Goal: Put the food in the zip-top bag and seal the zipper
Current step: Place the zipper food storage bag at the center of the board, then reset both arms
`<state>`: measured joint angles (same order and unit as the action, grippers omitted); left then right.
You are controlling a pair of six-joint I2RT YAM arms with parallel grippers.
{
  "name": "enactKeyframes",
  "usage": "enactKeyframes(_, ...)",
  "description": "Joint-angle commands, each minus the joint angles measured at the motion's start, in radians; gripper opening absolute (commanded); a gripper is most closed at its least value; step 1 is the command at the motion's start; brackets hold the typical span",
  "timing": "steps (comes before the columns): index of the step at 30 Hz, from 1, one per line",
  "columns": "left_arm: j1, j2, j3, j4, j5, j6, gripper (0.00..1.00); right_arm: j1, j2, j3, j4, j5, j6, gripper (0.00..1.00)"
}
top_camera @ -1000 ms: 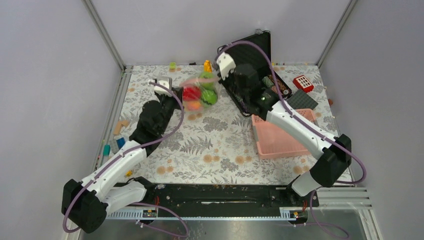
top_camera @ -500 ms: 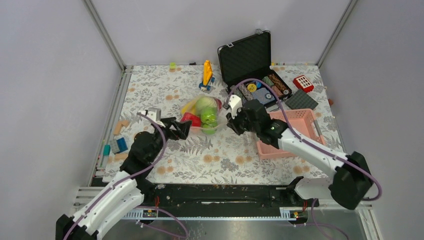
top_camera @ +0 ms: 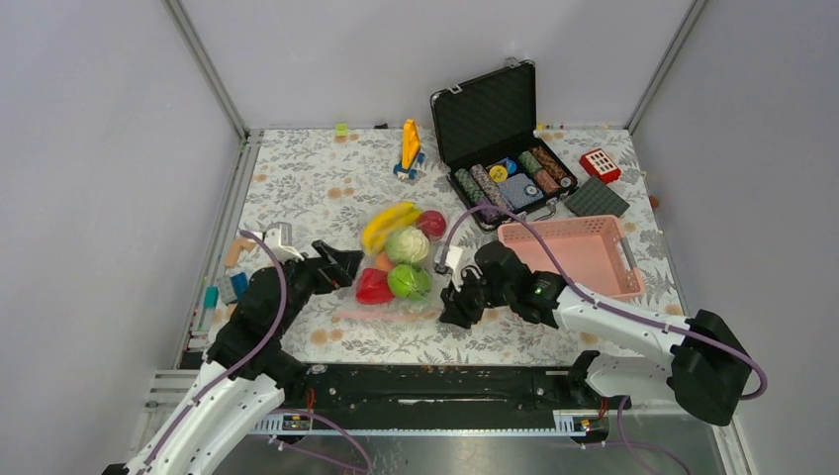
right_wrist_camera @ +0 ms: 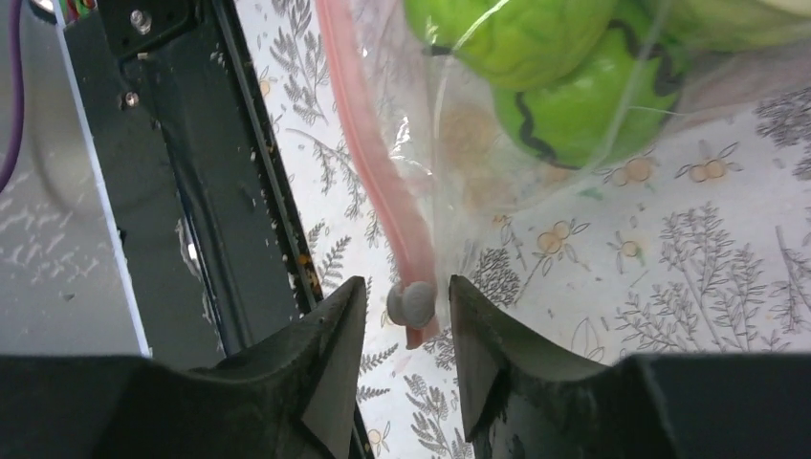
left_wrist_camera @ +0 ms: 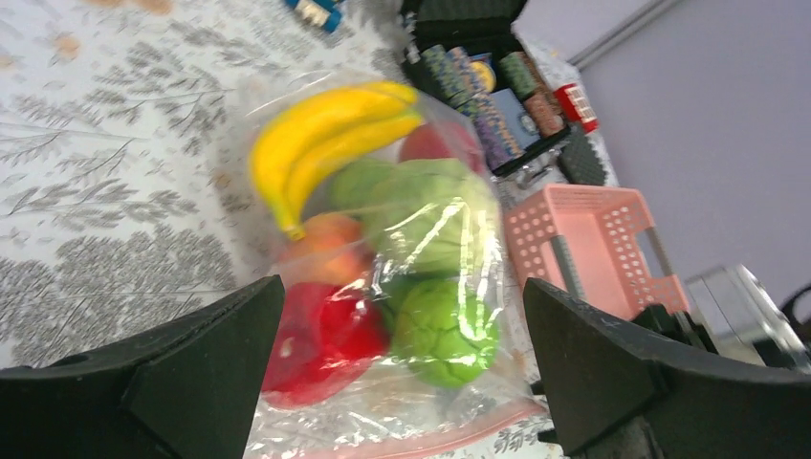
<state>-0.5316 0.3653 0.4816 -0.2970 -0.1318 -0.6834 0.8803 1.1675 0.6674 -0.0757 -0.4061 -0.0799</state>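
The zip-top bag (top_camera: 400, 299) lies flat on the table with the food inside: yellow bananas (top_camera: 388, 225), a pale-green piece (top_camera: 407, 244), a red piece (top_camera: 374, 285) and a green piece (top_camera: 409, 281). Its pink zipper (top_camera: 381, 315) runs along the near edge. My left gripper (top_camera: 341, 267) is wide open at the bag's left side, and its fingers (left_wrist_camera: 191, 373) stand apart from the bag (left_wrist_camera: 383, 411). My right gripper (right_wrist_camera: 406, 284) is open around the zipper's grey slider (right_wrist_camera: 411, 301) at the strip's right end, with a small gap on each side.
A pink basket (top_camera: 608, 282) stands right of the bag. Behind it is an open black case (top_camera: 485, 104) of poker chips. A yellow toy (top_camera: 410, 143) stands at the back, small blocks (top_camera: 233, 282) lie along the left edge, and a black rail (right_wrist_camera: 191, 191) runs along the near edge.
Both arms brought the bag from the back of the table down toward the near edge. The left gripper opened and let go of it. The right jaws loosened around the slider.
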Motion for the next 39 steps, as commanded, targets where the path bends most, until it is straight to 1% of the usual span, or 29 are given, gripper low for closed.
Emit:
enactKeyframes(1,0.002,0.059,0.063,-0.098,-0.092,-0.033,0.99,0.039,0.005,-0.014,-0.011,0.028,0.004,0.50)
enactKeyframes(3,0.002,0.073,0.067,-0.088,-0.091,-0.032,0.99,0.045,-0.027,-0.028,-0.018,0.048,0.005,0.58)
enactKeyframes(5,0.003,0.076,0.065,-0.074,-0.106,-0.025,0.99,0.046,-0.078,-0.039,-0.032,0.059,0.010,0.73)
enactKeyframes(8,0.002,0.075,0.072,-0.087,-0.182,-0.027,0.99,0.047,-0.167,-0.051,-0.088,0.096,0.007,0.98)
enactKeyframes(9,0.002,0.071,0.075,-0.097,-0.204,-0.030,0.99,0.046,-0.215,-0.055,-0.103,0.113,0.013,0.99)
enactKeyframes(11,0.002,0.056,0.077,-0.106,-0.242,-0.037,0.99,0.046,-0.294,-0.072,-0.124,0.155,0.020,1.00)
enactKeyframes(14,0.002,0.033,0.067,-0.110,-0.319,-0.061,0.99,0.046,-0.412,-0.091,-0.170,0.322,0.044,1.00)
enactKeyframes(18,0.003,0.011,0.065,-0.111,-0.344,-0.059,0.99,0.046,-0.501,-0.086,-0.251,0.714,0.197,1.00)
enactKeyframes(22,0.002,0.018,0.062,-0.108,-0.363,-0.059,0.99,0.027,-0.522,-0.047,-0.347,1.057,0.363,1.00)
enactKeyframes(23,0.002,0.023,0.062,-0.107,-0.373,-0.061,0.99,0.006,-0.519,-0.030,-0.375,1.085,0.402,1.00)
enactKeyframes(24,0.002,0.030,0.064,-0.107,-0.380,-0.061,0.99,-0.035,-0.514,-0.014,-0.404,1.080,0.438,1.00)
enactKeyframes(26,0.003,0.047,0.074,-0.112,-0.383,-0.057,0.99,-0.158,-0.503,0.008,-0.458,1.041,0.536,1.00)
enactKeyframes(28,0.002,0.056,0.080,-0.115,-0.388,-0.052,0.99,-0.293,-0.510,0.006,-0.492,1.020,0.596,1.00)
enactKeyframes(32,0.002,0.057,0.072,-0.114,-0.422,-0.043,0.99,-0.506,-0.547,-0.008,-0.535,1.001,0.657,1.00)
enactKeyframes(35,0.002,0.060,0.060,-0.105,-0.442,-0.033,0.99,-0.629,-0.539,-0.010,-0.550,0.960,0.662,1.00)
enactKeyframes(39,0.003,0.065,0.063,-0.114,-0.459,-0.021,0.99,-0.695,-0.504,0.011,-0.601,1.018,0.706,1.00)
